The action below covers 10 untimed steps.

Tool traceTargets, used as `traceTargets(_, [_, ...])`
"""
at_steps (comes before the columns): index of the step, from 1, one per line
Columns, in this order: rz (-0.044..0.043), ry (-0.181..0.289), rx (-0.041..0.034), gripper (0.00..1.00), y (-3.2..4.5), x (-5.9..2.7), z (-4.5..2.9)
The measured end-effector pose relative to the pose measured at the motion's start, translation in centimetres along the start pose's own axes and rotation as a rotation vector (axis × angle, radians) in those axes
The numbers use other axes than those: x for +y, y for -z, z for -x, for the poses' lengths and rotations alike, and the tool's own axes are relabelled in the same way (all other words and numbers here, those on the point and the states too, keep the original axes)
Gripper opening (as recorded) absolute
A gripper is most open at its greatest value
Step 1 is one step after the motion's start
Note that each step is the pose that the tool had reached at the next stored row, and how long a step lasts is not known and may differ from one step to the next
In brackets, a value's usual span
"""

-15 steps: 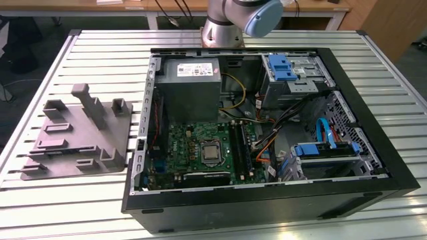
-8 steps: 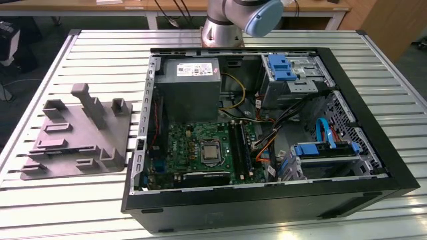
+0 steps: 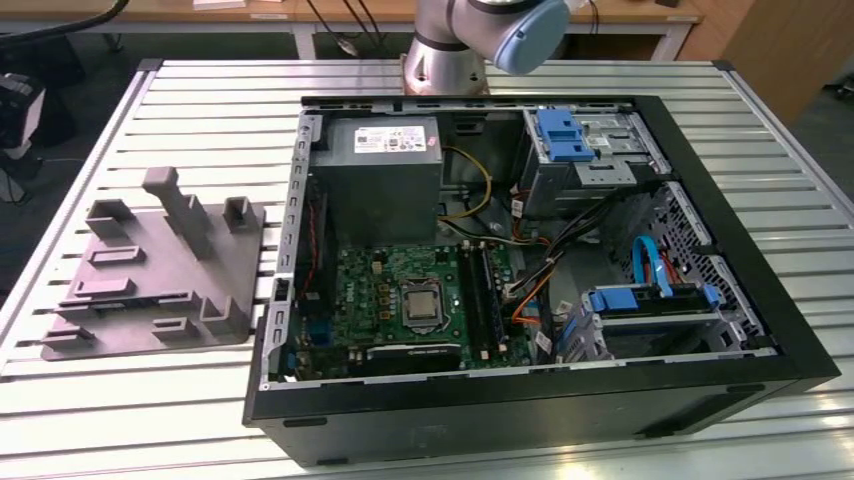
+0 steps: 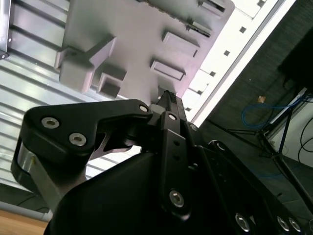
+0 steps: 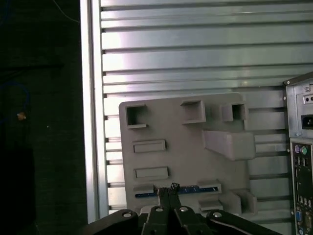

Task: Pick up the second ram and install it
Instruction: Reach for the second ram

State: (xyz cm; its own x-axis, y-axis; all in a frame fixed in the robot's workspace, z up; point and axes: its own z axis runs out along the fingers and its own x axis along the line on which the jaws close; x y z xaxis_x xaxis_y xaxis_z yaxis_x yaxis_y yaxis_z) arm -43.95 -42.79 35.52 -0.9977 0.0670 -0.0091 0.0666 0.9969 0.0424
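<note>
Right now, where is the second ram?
In the first wrist view the second ram lies in a slot of the grey holder tray beside the computer case, in line with the gripper.

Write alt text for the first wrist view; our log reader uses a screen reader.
The hand hangs with its fingers together over a thin dark strip, likely the second ram, lying in a slot of the grey holder tray. The tray sits on a slatted metal table, beside the rear of a computer case.

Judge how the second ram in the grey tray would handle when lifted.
Likely stiff and light: the second ram is a thin flat strip. Seemingly on edge in the grey tray, it may tip once freed.
</note>
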Motion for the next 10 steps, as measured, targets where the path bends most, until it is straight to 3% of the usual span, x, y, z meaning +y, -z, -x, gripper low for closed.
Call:
traceTargets(5, [-0.0001, 0.005, 0.0035, 0.11, -0.88, -0.84, 0.21])
traceTargets(10, [-0.0007, 0.006, 0.0108, 0.11, -1.78, -0.98, 0.60])
